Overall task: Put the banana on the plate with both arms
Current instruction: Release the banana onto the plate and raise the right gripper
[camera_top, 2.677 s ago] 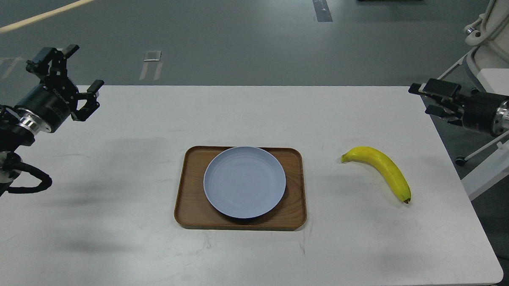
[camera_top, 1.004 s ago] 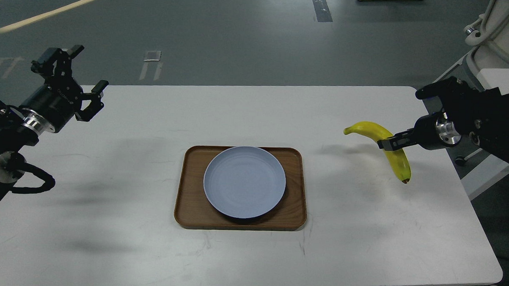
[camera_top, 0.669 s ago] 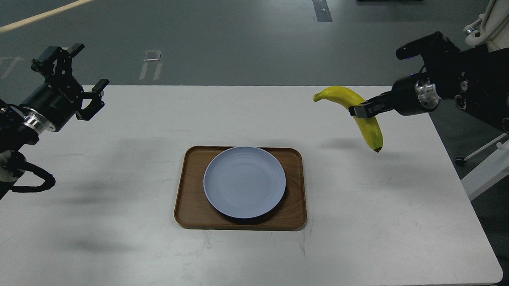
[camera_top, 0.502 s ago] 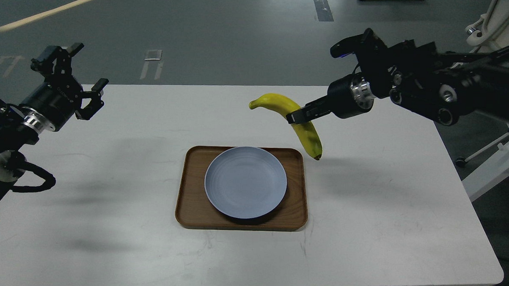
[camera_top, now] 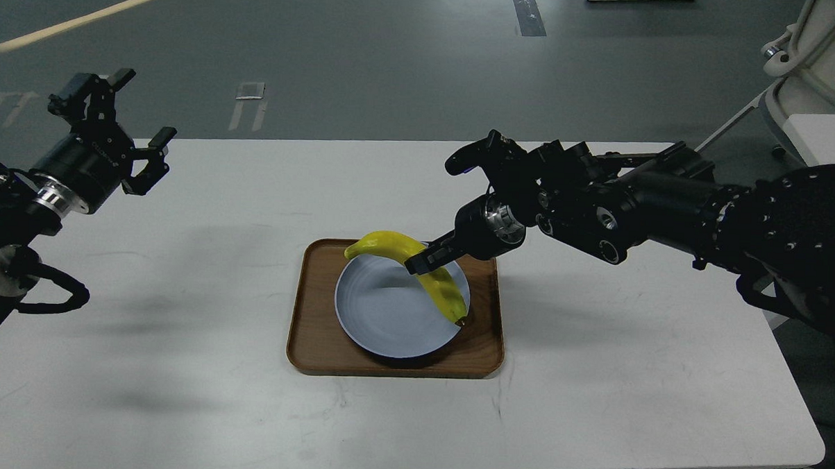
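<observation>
Meanwhile, the banana (camera_top: 416, 266) was held clamped by the right gripper (camera_top: 422, 262) over the plate (camera_top: 380, 316); the left gripper (camera_top: 119, 123) was spread apart

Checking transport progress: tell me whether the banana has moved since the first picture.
Yes. The banana, held by the right end effector, went left from the bare table to over the plate.

The banana (camera_top: 416, 268) and right gripper (camera_top: 420, 262) cover the plate's (camera_top: 380, 316) far right rim, and whether the fruit touches it cannot be told. The picture's edges cut off both arms; the plate hides the tray's (camera_top: 309, 342) middle.
</observation>
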### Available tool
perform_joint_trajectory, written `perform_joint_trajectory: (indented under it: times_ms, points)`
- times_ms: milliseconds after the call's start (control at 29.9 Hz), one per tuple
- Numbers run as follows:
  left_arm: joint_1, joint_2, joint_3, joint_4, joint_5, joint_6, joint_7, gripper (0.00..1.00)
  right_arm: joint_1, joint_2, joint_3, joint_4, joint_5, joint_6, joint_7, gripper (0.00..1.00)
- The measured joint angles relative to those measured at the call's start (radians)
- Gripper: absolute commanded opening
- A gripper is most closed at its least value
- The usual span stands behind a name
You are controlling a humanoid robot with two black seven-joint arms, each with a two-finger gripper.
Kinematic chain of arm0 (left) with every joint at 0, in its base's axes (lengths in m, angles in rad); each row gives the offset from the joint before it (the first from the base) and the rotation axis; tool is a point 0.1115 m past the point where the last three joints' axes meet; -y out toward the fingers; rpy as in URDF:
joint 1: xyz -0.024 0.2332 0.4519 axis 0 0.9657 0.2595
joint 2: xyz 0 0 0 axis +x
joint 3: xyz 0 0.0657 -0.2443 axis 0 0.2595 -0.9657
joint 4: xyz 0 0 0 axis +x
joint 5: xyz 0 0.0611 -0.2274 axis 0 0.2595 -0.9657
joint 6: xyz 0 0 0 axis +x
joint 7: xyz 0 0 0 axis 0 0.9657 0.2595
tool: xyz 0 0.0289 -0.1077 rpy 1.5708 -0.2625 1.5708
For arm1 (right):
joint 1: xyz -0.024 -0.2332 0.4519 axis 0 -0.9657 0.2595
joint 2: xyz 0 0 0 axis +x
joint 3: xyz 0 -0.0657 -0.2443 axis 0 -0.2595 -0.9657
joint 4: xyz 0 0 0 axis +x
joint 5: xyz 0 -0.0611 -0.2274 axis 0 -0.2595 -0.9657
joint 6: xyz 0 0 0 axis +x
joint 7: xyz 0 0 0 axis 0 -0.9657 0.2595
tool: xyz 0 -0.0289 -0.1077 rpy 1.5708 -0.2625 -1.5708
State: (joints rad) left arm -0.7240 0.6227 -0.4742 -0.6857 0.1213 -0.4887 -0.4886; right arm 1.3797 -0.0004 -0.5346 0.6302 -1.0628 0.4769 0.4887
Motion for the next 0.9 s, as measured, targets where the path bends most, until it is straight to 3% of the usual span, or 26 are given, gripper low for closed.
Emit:
perform_joint_trajectory:
  times_ms: [33,134,167,301,535,736,903]
  points:
    - [0.000,0.000,0.000,0.000,0.000,0.000,0.000,0.98,-0.002,0.000,0.000,-0.002,0.001,0.000,0.000,0.36]
    - [0.000,0.000,0.000,0.000,0.000,0.000,0.000,0.98,-0.006,0.000,-0.001,-0.009,0.003,0.000,0.000,0.61]
    - [0.000,-0.001,0.000,0.000,0.000,0.000,0.000,0.98,-0.006,0.000,-0.001,-0.010,0.004,0.000,0.000,0.61]
    - [0.001,-0.004,0.000,0.000,0.000,0.000,0.000,0.98,-0.007,0.000,0.000,-0.014,0.005,-0.001,0.000,0.96]
    - [0.002,-0.004,0.000,0.000,0.000,0.000,0.000,0.98,0.001,-0.011,0.023,-0.024,0.069,-0.005,0.000,0.98]
    - [0.002,0.001,0.000,0.000,0.000,0.000,0.000,0.98,0.010,-0.195,0.220,-0.058,0.290,-0.017,0.000,1.00]
    - [0.003,-0.003,-0.001,0.000,0.000,0.000,0.000,0.98,-0.106,-0.379,0.461,-0.063,0.491,-0.018,0.000,1.00]
